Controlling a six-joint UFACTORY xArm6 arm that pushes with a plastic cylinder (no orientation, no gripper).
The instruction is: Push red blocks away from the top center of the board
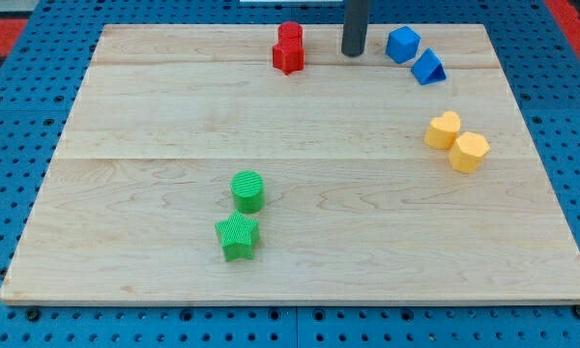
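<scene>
Two red blocks sit together at the view's top centre: a red cylinder-like block (290, 34) behind a red star (288, 57), touching. My tip (354, 52) stands on the board to the right of them, about a block's width from the red star, not touching. It lies between the red blocks and the blue ones.
A blue block (403, 43) and a blue triangle (428, 68) lie right of the tip. A yellow heart (443, 130) and yellow hexagon (470, 152) sit at the right. A green cylinder (247, 190) and green star (237, 237) sit lower centre-left.
</scene>
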